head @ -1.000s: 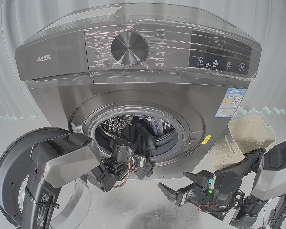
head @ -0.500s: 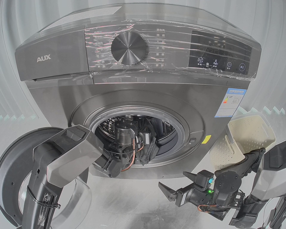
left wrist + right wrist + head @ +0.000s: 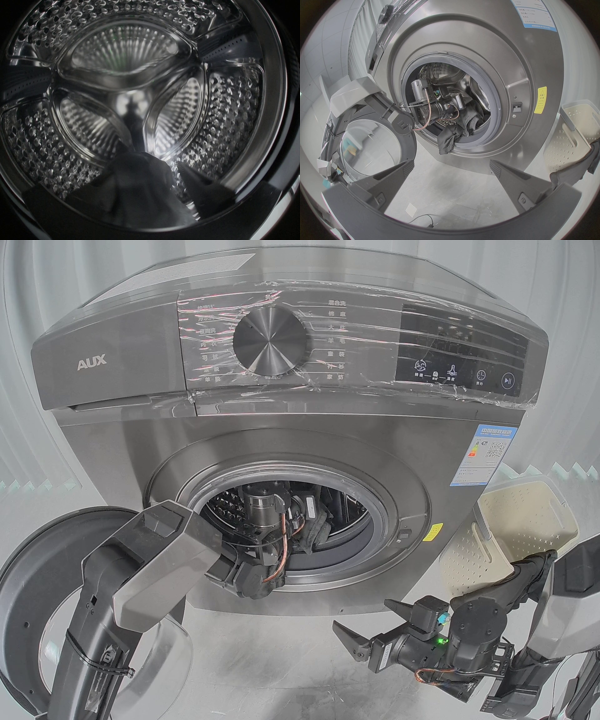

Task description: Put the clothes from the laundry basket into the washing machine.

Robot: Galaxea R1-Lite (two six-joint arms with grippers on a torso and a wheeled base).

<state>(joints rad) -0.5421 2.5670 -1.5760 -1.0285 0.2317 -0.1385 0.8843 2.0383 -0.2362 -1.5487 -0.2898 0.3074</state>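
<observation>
Roughly mid-task, by the look of it. The left tool [image 3: 312, 515] is inside the mouth of the washing machine [image 3: 287, 427], w/ a dark garment [image 3: 447, 140] bunched round it. Its jaws are opening, letting go of the cloth; in the left wrist view the fabric is heaped low in front of the camera. Most of the garment is past the door seal [image 3: 496, 125], but in the right wrist view a tail hangs out over the seal's lower lip, so it isn't fully in. The drum [image 3: 125, 62] beyond looks bare otherwise, w/ no other clothes on the dimpled wall or back.

The right tool [image 3: 361, 615] hangs low over the floor in front of the machine, jaws spread wide, nothing in them. The door [image 3: 37, 590] is swung open on the robot's left.

The laundry basket [image 3: 531, 515] stands upright beside the machine on the robot's right, its opening facing up. A second garment [image 3: 575, 173], also dark, is draped over its near rim. What shows of the inside is bare plastic.

Judgement: item 1 approx. delivered, but it needs to go deeper and the tail must clear the seal. Item 2 isn't picked up yet. Left to do: drop the cloth in the drum, get the arm out, fetch the basket piece, load it.
</observation>
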